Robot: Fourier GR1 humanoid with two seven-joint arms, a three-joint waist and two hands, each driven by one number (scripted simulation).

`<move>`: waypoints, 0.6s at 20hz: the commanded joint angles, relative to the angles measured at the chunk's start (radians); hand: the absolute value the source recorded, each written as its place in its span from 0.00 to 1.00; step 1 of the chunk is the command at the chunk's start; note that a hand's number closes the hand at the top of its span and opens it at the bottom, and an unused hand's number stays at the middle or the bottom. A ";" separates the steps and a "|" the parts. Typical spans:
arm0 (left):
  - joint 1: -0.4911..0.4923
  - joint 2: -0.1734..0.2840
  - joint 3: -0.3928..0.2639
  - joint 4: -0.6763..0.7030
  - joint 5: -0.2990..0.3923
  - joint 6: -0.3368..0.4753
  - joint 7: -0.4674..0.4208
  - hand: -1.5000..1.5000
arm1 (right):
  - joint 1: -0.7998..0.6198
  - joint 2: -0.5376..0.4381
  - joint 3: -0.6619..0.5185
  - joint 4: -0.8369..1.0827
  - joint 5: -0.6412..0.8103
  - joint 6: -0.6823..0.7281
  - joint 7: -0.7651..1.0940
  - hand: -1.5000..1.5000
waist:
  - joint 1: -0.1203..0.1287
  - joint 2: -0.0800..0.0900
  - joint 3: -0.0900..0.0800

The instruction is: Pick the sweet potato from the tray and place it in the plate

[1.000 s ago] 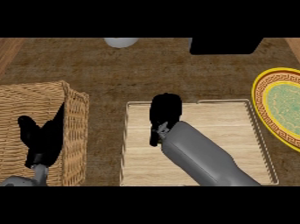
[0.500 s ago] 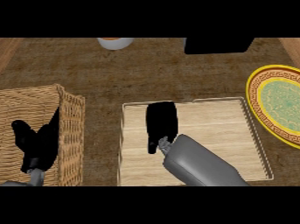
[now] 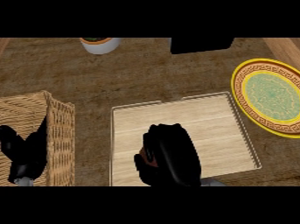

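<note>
A light wooden tray (image 3: 184, 116) lies in the middle of the counter. My right hand (image 3: 171, 155) rests on its near part with the fingers curled downward. A sliver of orange-brown sweet potato (image 3: 145, 156) shows at the hand's left side between thumb and fingers, and the rest is hidden under the hand. The yellow-rimmed plate (image 3: 240, 87) with a green centre sits to the right of the tray with nothing on it. Over the wicker basket at the left, my left hand (image 3: 24, 151) is open and at rest.
A wicker basket (image 3: 58, 127) stands left of the tray, its wall close to the tray's left rim. A white pot (image 3: 100, 44) and a black block (image 3: 202, 45) stand at the far edge. Brown counter lies between tray and pot.
My right hand has drawn back toward the tray's near edge and its fingers have curled over the sweet potato. Most of the forearm has left the view. The left hand stays over the basket.
</note>
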 commanded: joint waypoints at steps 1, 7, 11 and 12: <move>0.022 -0.036 -0.004 0.049 0.005 0.012 -0.013 0.50 | 0.152 -0.122 -0.039 -0.263 0.011 -0.149 -0.036 1.00 | -0.022 0.014 -0.024; 0.048 -0.048 -0.041 0.040 -0.019 0.008 -0.050 0.50 | 0.430 -0.327 -0.204 -0.490 -0.070 -0.329 -0.101 1.00 | 0.009 0.029 -0.024; 0.015 -0.056 -0.046 0.048 -0.006 -0.009 -0.040 0.50 | 0.538 -0.390 -0.365 -0.540 -0.243 -0.442 -0.193 1.00 | 0.044 0.040 -0.023; 0.023 -0.059 -0.067 0.045 -0.032 -0.002 -0.052 0.50 | 0.568 -0.378 -0.385 -0.513 -0.297 -0.483 -0.223 1.00 | 0.049 0.042 -0.021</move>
